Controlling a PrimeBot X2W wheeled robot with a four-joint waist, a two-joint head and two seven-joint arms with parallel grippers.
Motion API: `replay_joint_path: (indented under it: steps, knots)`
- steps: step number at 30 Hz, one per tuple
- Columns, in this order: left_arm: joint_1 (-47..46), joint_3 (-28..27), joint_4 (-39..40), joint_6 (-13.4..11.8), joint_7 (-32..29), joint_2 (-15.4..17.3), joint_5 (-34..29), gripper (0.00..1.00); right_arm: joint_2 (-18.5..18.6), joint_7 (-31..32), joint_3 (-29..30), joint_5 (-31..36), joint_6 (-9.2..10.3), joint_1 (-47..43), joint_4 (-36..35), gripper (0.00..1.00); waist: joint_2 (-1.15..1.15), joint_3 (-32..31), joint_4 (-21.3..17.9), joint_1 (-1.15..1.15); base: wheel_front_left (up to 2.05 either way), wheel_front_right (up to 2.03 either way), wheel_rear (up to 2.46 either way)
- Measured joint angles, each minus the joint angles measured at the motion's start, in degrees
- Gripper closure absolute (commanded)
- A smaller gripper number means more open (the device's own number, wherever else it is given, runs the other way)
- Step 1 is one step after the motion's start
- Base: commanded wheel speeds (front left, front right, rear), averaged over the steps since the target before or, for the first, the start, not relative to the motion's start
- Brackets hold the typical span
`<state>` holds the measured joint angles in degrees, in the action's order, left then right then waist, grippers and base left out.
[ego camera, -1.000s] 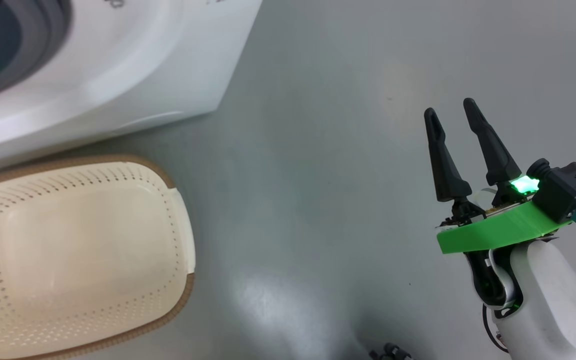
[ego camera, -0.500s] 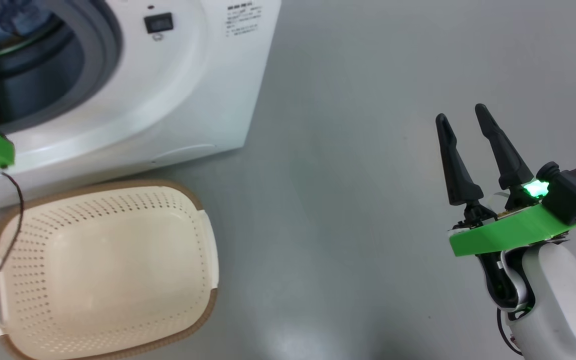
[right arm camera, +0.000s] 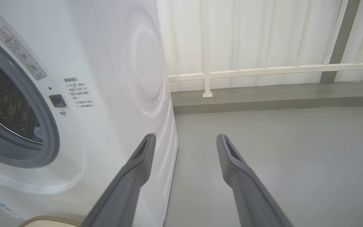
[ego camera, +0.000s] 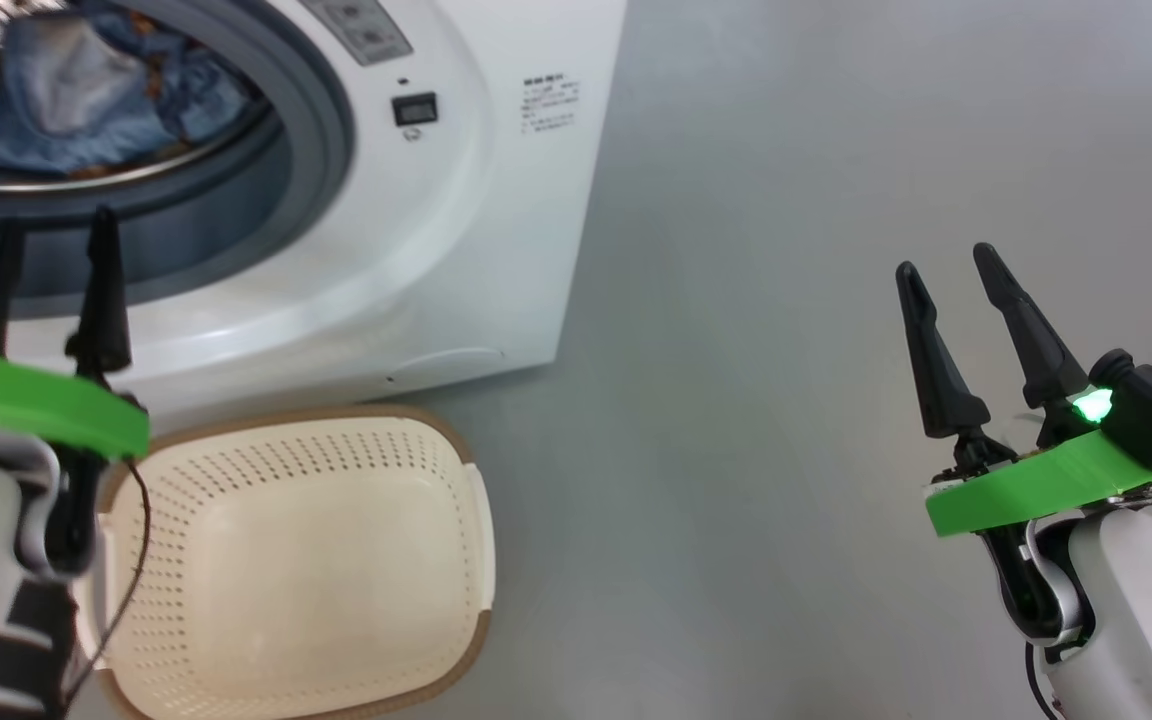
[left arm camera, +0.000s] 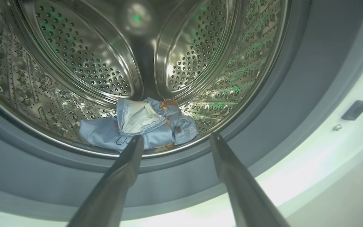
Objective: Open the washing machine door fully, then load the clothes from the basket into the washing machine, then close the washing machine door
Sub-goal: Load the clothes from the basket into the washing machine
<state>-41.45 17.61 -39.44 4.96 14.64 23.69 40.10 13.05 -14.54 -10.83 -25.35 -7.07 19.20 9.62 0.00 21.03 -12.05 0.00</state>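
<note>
Light-blue clothes [left arm camera: 140,126]: one bunched heap with orange-brown print, low at the front of the steel drum [left arm camera: 74,63]; how many garments are in it cannot be told.
Basket [ego camera: 286,560]: one, cream plastic, on the floor [ego camera: 736,400] just in front of the washing machine [ego camera: 496,230]; no garment in it.
Left end effector [ego camera: 56,225]: fingers apart, holding nothing, pointing into the machine's open mouth.
Key relation: the heap lies straight ahead of the left end effector, past the grey gasket [left arm camera: 295,94].
Heap's long axis: side to side across the drum.
Right end effector [ego camera: 946,258]: fingers apart, holding nothing, over the floor, well apart from the machine, off its right side.
Nearer arm: left.
Stage, judged: loading looks done; closing the washing machine door remains, and which way it lies cannot be told.
</note>
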Motion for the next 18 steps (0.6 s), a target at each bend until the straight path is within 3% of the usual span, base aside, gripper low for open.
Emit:
replay_joint_path:
  steps: [18]
  knots:
    - [20.7, -6.3, 16.0, -3.0, 0.0, -2.2, -2.7, 0.0, 2.8, 0.0, 0.2, -2.0, 0.0, -5.0, 1.6, 0.0, 0.0, -10.2, 5.3, 0.0, 0.0, 0.0, 0.0]
